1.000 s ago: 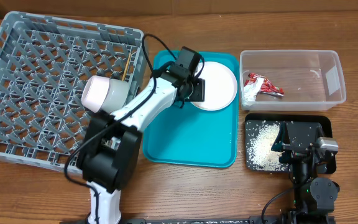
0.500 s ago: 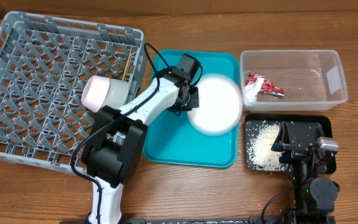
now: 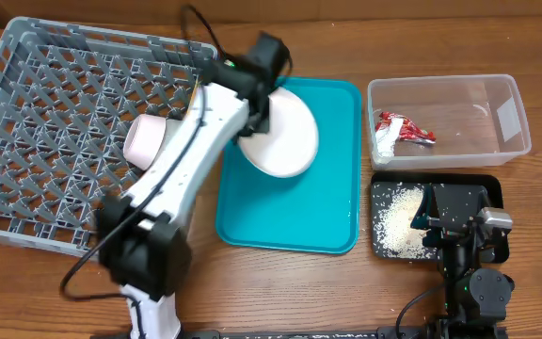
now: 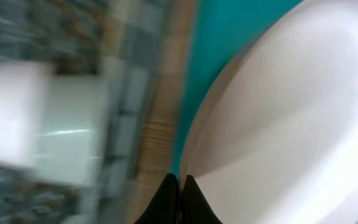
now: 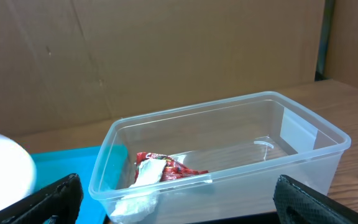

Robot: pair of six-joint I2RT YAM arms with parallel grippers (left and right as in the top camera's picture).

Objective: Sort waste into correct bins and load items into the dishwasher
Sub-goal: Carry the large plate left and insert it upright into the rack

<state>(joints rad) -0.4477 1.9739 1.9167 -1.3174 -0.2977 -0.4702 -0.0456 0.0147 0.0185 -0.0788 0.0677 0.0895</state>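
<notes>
Though the left wrist view is badly blurred, you can make out the left jaws clenched on the rim of the large white plate (image 4: 278, 118). Two dark tips pinch its near edge at the bottom of the frame, one on each face. The plate fills the right of that view, with the teal tray (image 4: 229, 31) behind it.

From overhead, the plate hangs tilted over the upper left part of the teal tray, just beside the right wall of the grey dish rack (image 3: 26, 235). The left jaws grip the plate's upper left edge, the side nearest the rack. Whether the plate touches the tray, you cannot tell.

In the rack:
- A white cup (image 3: 145, 139) lies among the pegs in the right half.
- Thin chopsticks (image 3: 196, 99) sit by the right wall.

On your right:
- The clear tub (image 3: 450, 162) holds the red-and-white wrapper (image 3: 401, 129) at its left end.
- The black tray (image 3: 440, 177) sits just below the tub, with rice (image 3: 393, 218) heaped in its left half.
- The right jaws are released. In the right wrist view the fingers (image 5: 55, 199) stand wide apart at the lower corners with nothing between them.
- The right jaws sit over the black tray's right half, beside the rice and facing the tub.

Everything rests on a wooden surface (image 3: 534, 282).
</notes>
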